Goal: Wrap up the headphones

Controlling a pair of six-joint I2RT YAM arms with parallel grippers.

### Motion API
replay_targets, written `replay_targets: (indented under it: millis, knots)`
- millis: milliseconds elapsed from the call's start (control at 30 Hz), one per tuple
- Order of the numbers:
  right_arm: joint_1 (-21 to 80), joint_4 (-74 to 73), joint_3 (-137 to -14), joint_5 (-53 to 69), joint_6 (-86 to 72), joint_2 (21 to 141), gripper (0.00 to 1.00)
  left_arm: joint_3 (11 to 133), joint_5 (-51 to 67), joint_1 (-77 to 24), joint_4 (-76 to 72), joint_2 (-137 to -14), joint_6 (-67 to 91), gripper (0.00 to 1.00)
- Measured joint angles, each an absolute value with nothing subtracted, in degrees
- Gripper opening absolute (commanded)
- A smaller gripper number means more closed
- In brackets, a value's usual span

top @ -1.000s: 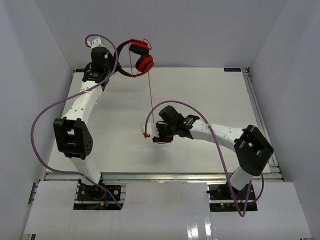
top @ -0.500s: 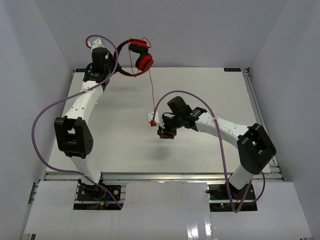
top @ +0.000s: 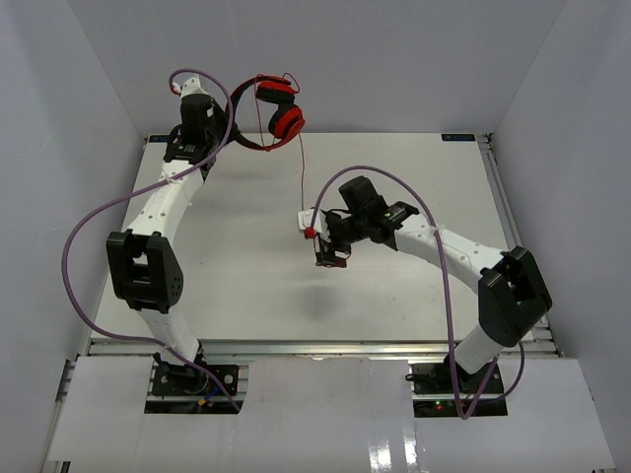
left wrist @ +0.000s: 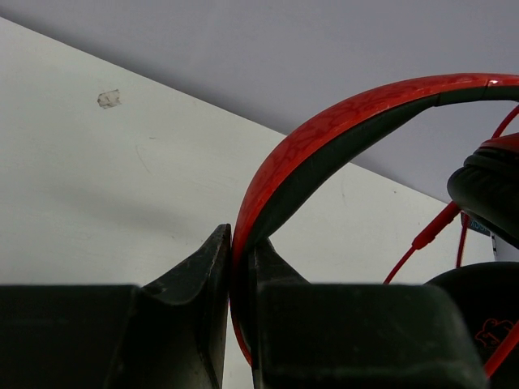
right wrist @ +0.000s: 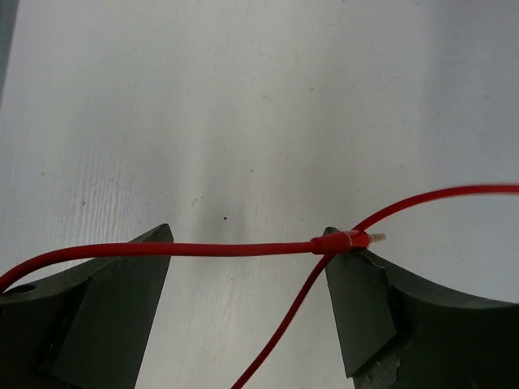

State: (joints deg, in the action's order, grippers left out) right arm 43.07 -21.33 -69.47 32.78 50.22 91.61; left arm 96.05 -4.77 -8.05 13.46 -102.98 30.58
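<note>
Left wrist view shows the left gripper (left wrist: 239, 247) squeezing the headphones (left wrist: 340, 130) tight. The right gripper (right wrist: 247, 243) is wide open around the cable (right wrist: 203, 248); it should pinch softly, not tug.

No readable text anywhere, small blue label (top: 455, 137) on the table's (top: 414, 168) far edge too tiny to make out, red mark on the headphones (left wrist: 324, 154) blurred, illegible.

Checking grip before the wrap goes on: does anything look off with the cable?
Yes. The right gripper is open, jaws wide apart, so the cable only lies across its fingertips, with the plug at one tip; it may slip off. The left gripper is shut firmly on the headband.
</note>
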Motion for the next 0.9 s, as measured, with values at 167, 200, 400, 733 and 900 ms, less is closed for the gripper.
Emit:
replay_targets:
  millis: [167,200,400,733,900]
  knots:
    - [44.9,-19.4,-63.6,29.1,54.6,88.9,0.83,96.1,-4.6,-8.0,13.2,-102.6,30.6,0.0]
    - [45.6,-19.2,-62.2,27.9,55.7,88.3,0.83,96.1,-4.6,-8.0,13.1,-102.5,30.6,0.0]
    - [42.6,-22.3,-65.7,32.6,53.2,89.9,0.74,96.1,-3.9,-8.0,12.7,-102.5,31.1,0.0]
    - [42.0,-20.9,-66.6,31.6,53.4,89.5,0.35,96.1,-3.8,-8.0,12.0,-102.5,30.9,0.0]
    - [42.1,-21.9,-66.6,29.9,54.8,89.5,0.6,96.2,-3.6,-8.0,11.9,-102.5,31.2,0.0]
